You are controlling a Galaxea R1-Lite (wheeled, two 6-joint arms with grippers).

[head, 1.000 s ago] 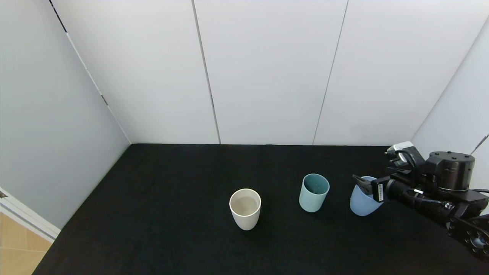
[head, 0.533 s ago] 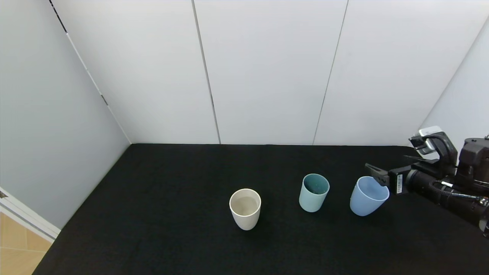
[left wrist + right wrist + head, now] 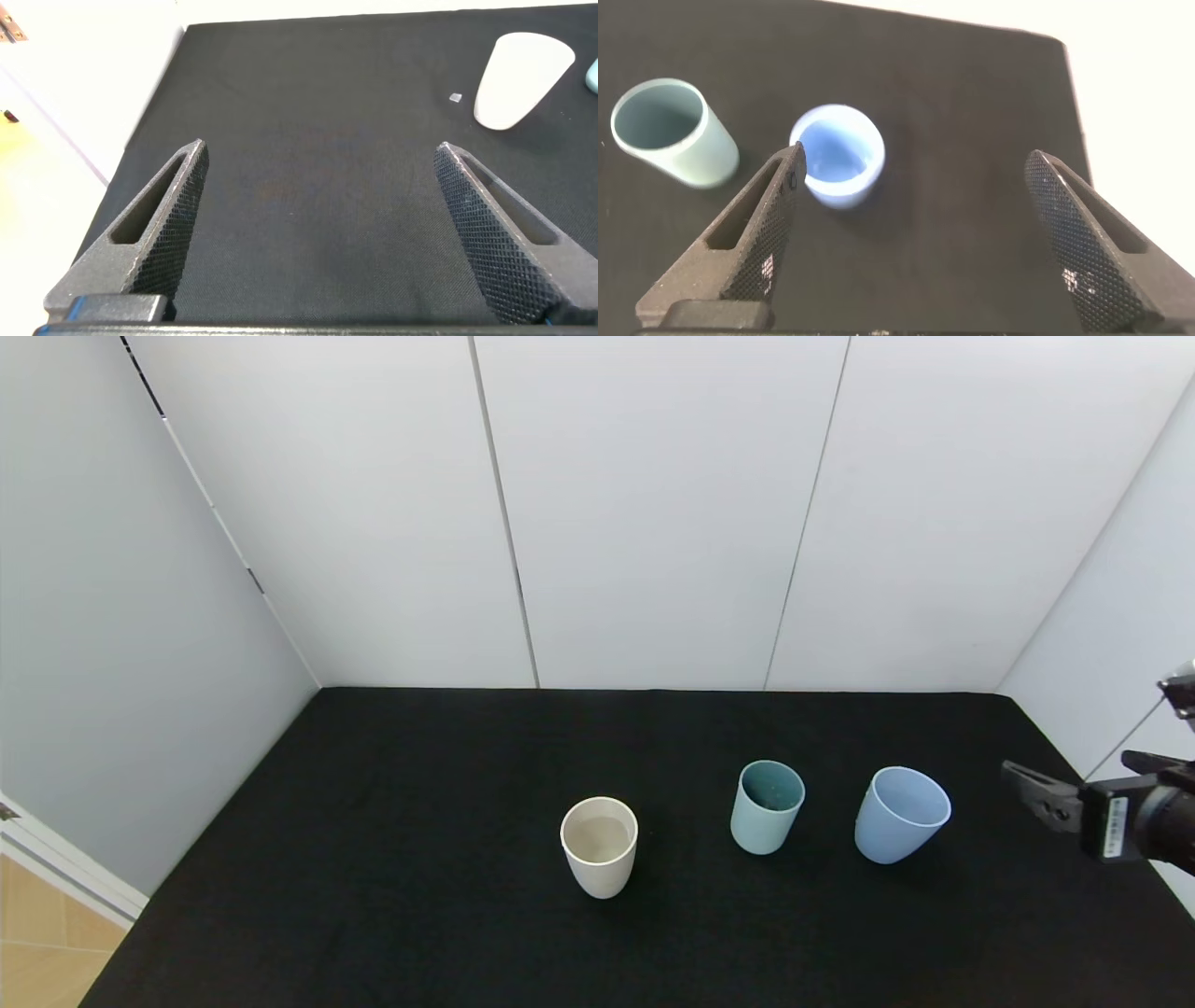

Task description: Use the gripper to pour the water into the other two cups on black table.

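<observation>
Nearest, right gripper [image 3: 1074, 789] spread wide, holding nothing, over table's right side. Left gripper [image 3: 318, 233] likewise spread over bare black table [image 3: 420, 859]. Farther in: periwinkle cup [image 3: 899, 814], teal cup [image 3: 767, 806], cream cup [image 3: 599, 846], all upright. Risk if re-approaching: clipping periwinkle rim, toppling it.

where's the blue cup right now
In the head view the blue cup stands upright on the black table, rightmost of three, beside the teal cup; the open right pincer is apart, farther right.

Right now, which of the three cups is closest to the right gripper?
The periwinkle-blue cup, rightmost in the row; the right gripper is just beyond it, while the teal cup and cream cup stand farther left.
</observation>
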